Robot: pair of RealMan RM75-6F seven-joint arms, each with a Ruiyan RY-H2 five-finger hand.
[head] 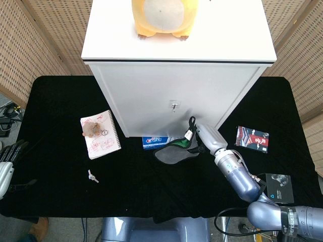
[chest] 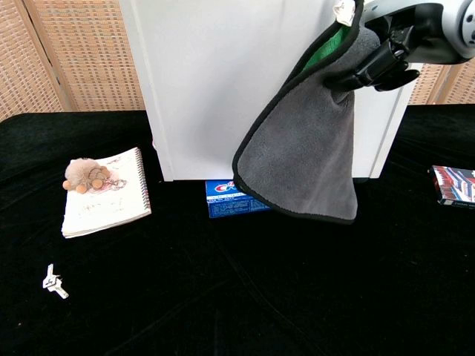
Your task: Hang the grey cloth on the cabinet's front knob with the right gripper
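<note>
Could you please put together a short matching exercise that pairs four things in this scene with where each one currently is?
Things:
1. grey cloth
2. yellow plush toy
3. toothpaste box
4. notebook

Places:
A. on top of the cabinet
B. on the table left of the cabinet, a small furry keyring on it
C. hanging from the right hand, off the table
D. on the table against the cabinet's base

Pairs: 1-C, 2-A, 3-D, 4-B
</note>
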